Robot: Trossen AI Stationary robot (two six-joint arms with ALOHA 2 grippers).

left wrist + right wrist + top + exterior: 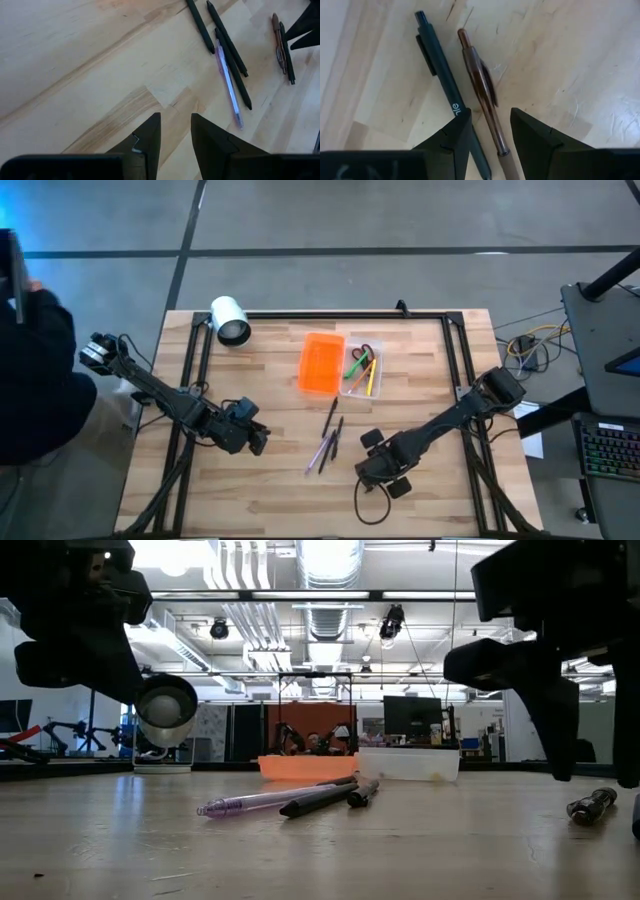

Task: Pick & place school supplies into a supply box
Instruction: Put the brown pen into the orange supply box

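Brown pen [482, 87] between parted right gripper [490, 135] fingers, seemingly ungrasped, left gripper [175, 132] parted, empty.

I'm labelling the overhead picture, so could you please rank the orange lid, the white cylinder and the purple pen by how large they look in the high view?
1. orange lid, the widest patch.
2. white cylinder, clearly smaller.
3. purple pen, roughly lid-length but a thin line, so least area.
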